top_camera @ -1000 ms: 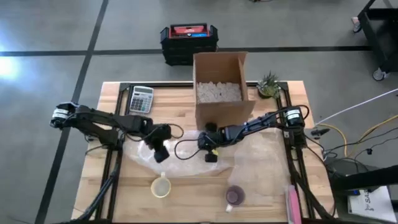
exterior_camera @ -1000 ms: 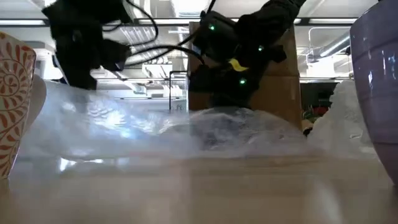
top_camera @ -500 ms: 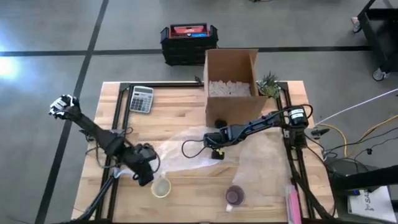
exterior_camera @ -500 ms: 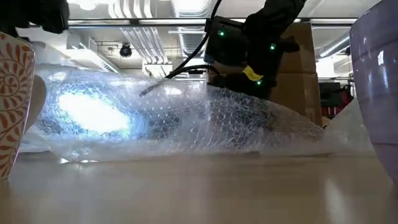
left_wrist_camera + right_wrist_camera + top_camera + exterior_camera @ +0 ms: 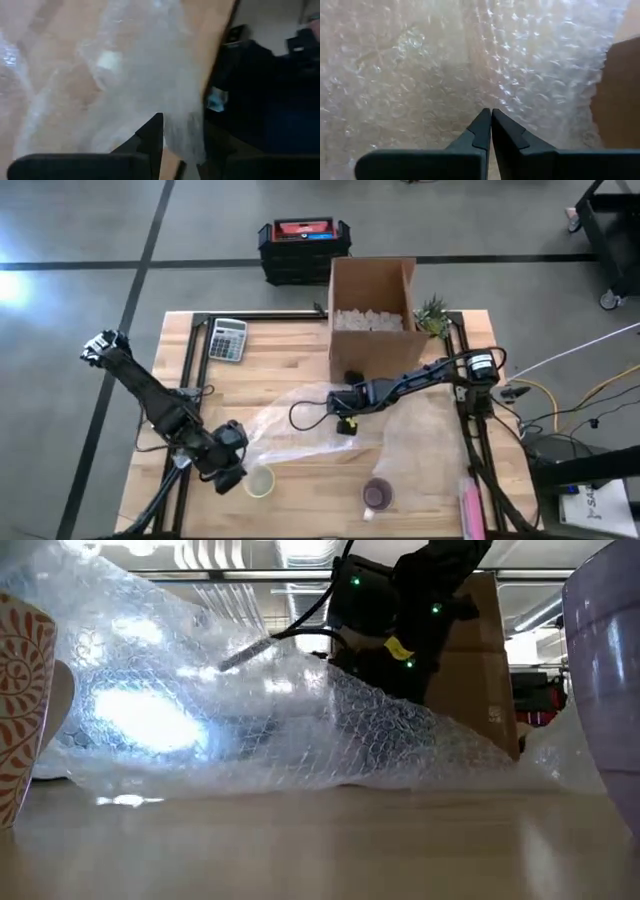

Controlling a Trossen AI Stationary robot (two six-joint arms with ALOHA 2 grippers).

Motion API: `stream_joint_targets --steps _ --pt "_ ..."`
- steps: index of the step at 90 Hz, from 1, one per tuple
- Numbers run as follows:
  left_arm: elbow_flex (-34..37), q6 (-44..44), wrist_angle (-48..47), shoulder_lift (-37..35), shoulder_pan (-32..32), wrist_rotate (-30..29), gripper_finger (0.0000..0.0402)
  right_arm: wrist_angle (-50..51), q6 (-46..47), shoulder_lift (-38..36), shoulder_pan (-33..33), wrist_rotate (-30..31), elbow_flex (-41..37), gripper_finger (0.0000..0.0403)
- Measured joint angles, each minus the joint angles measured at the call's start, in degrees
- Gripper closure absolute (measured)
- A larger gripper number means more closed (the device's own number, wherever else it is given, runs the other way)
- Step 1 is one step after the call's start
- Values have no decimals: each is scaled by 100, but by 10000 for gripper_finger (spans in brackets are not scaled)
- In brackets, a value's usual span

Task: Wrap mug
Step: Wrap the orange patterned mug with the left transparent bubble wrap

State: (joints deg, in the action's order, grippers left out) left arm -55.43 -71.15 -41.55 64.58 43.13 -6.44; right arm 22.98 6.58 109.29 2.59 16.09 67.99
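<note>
Left gripper (image 5: 232, 470) pinches the edge of the clear bubble-wrap sheet (image 5: 300, 420), just beside the cream orange-patterned mug (image 5: 259, 480) at the table's front. Right gripper (image 5: 346, 426), fingertips together, presses mid-sheet. Wrap crumpled, lifted, translucent.

The high view looks straight down on the whole table (image 5: 300, 370). The low view sits at tabletop height, facing level across the bubble wrap (image 5: 250, 720) toward the cardboard box (image 5: 480, 670); both share these. Each wrist view looks close over its own fingers at the wrap.
</note>
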Motion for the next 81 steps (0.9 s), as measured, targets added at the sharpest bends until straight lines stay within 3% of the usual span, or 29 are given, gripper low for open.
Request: stream_joint_targets --steps 13,29,57,70,81 --pt "-35 122 -104 58 64 -468 326 -357 -63 -121 -2 2 9 403" --pt "302 -355 -101 317 112 -430 316 -409 -120 -240 -2 -2 13 403" --pt "620 -652 417 471 117 742 212 -783 -126 -246 4 -742 21 403" --pt "248 -654 116 180 112 650 187 -811 -142 -258 4 -1053 105 403" --pt "-174 -498 -576 -54 120 141 186 -787 -197 -258 9 -1130 105 402"
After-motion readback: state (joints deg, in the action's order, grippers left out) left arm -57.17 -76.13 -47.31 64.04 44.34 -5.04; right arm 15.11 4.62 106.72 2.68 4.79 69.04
